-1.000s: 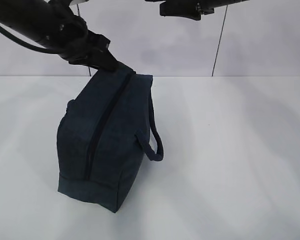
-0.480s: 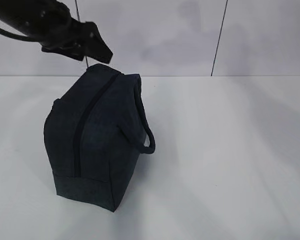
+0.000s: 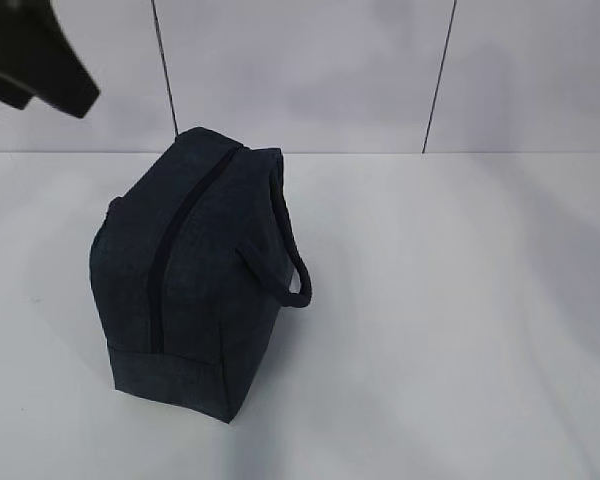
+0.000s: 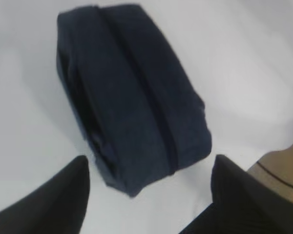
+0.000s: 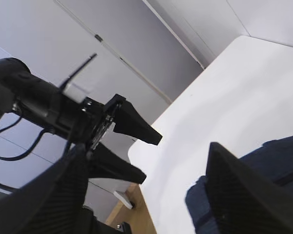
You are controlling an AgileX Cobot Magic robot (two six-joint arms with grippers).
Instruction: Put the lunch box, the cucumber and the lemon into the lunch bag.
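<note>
The navy lunch bag (image 3: pixel 195 270) stands on the white table (image 3: pixel 460 300) with its top zipper (image 3: pixel 185 215) closed and a loop handle (image 3: pixel 292 272) hanging on its right side. In the left wrist view the lunch bag (image 4: pixel 132 92) lies below and ahead of my left gripper (image 4: pixel 151 161), which is open and empty. Only a dark part of that gripper (image 3: pixel 40 70) shows at the exterior view's top left, above and clear of the bag. My right gripper (image 5: pixel 146 146) is open and empty, high and off to the side, away from the bag (image 5: pixel 281 156). The lunch box, cucumber and lemon are out of view.
A grey panelled wall (image 3: pixel 310 70) runs behind the table. The table's edge and a wooden surface (image 4: pixel 278 168) beyond it show at the right of the left wrist view. The right wrist view looks across at the left arm (image 5: pixel 49 109).
My left gripper has opened at the bag's top and drawn up and to the left, away from it. The bag shifted slightly left, then stayed still. The right arm left the exterior view's top.
</note>
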